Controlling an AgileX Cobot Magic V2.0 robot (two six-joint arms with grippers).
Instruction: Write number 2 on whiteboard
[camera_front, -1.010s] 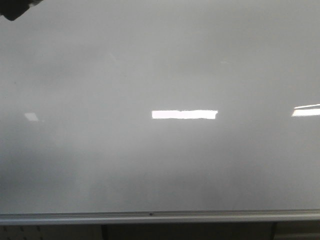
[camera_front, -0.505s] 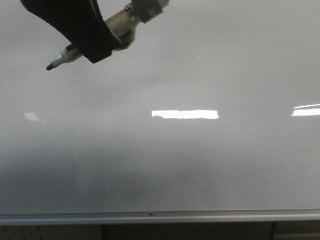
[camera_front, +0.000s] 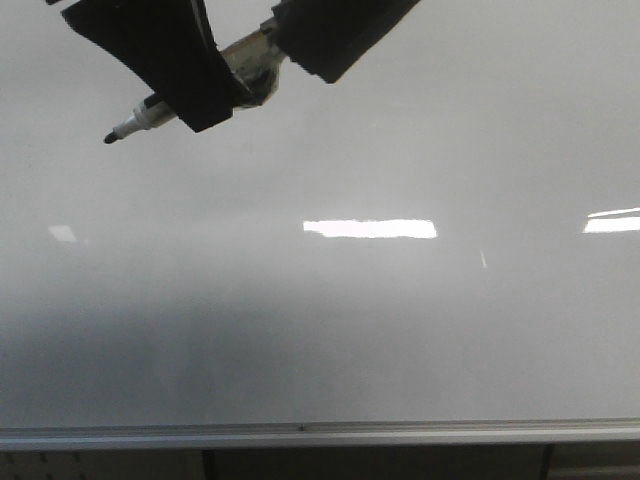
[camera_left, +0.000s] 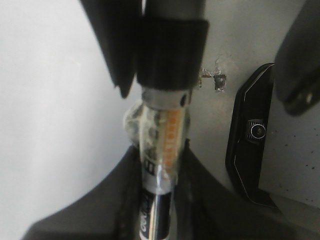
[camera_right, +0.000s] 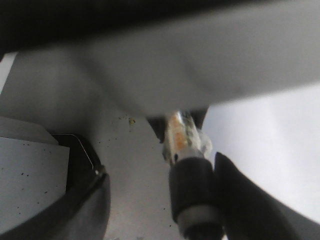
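Note:
The whiteboard (camera_front: 320, 330) fills the front view, glossy white-grey, and no number 2 shows on it. My left gripper (camera_front: 185, 95) hangs at the top left, shut on a marker (camera_front: 150, 117) whose black tip (camera_front: 110, 137) points down-left, just off the board. In the left wrist view the marker's barrel (camera_left: 162, 145) is pinched between my left gripper's (camera_left: 160, 167) fingers. My right gripper (camera_front: 335, 45) is beside it, open, its fingers wide around the marker's black rear end (camera_right: 192, 192). One finger (camera_right: 245, 200) is next to that end, the other finger (camera_right: 75, 210) far off.
A thin silver rim (camera_front: 320, 435) runs along the board's bottom edge. Bright light reflections (camera_front: 370, 228) (camera_front: 612, 220) lie on the board. A black device with a small lens (camera_left: 252, 150) shows in the left wrist view, beside the marker.
My left gripper came down into view with the marker, then shifted slightly right. In the last half second my right gripper moved in over the marker's rear end.

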